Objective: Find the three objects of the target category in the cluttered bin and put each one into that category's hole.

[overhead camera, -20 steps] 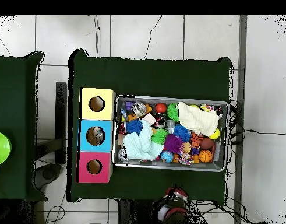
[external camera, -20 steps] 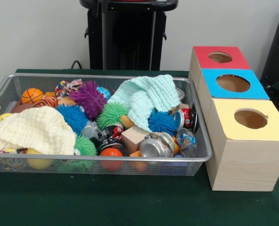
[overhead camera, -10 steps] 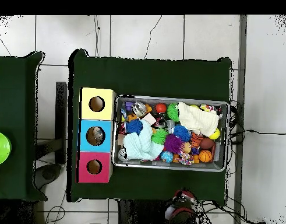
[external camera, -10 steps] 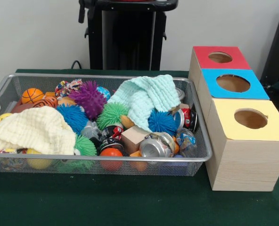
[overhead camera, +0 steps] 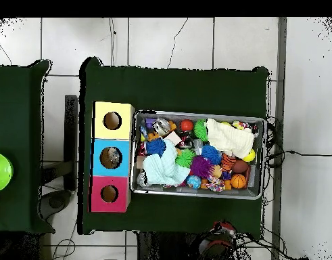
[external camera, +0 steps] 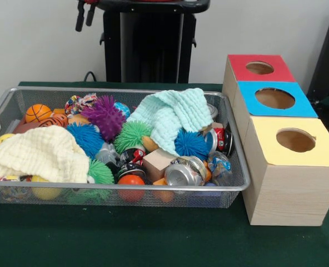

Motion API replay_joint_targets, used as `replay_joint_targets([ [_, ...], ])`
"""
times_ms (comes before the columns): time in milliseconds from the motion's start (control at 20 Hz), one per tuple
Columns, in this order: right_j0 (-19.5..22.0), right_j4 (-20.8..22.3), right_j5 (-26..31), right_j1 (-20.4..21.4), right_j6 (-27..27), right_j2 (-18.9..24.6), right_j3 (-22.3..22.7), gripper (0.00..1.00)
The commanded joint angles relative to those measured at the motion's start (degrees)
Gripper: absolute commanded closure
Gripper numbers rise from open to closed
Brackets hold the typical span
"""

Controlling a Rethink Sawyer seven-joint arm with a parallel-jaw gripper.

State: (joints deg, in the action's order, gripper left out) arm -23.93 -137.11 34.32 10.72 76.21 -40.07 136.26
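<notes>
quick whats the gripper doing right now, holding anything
Gripper: up at the top edge, well above the bin, holding nothing visible; it is open.

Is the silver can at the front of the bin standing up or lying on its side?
On its side. The silver can lies among the clutter beside the wooden block, its round end facing the bin's front mesh wall.

The gripper [external camera: 85, 12] was cut off by the top edge of the front view, showing only two dark tips, standing apart. A mint cloth [external camera: 172, 118] draped over part of a silver can [external camera: 212, 111] and whatever lay beneath it. A cream cloth [external camera: 40, 153] covered several balls in the wire bin [external camera: 125, 191]. In the overhead view, something sat inside the blue box's hole [overhead camera: 110, 157], too small to identify.
</notes>
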Motion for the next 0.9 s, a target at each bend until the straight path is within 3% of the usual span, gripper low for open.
replay_joint_targets([
  [50,0.6,-5.0,10.8,-9.0,-22.7,9.0,-13.2,0.0],
  [350,3.5,1.6,12.8,-8.8,-23.6,9.3,-14.3,0.0],
  [900,2.2,-1.9,14.8,-13.6,-26.9,8.1,-18.2,0.0],
])
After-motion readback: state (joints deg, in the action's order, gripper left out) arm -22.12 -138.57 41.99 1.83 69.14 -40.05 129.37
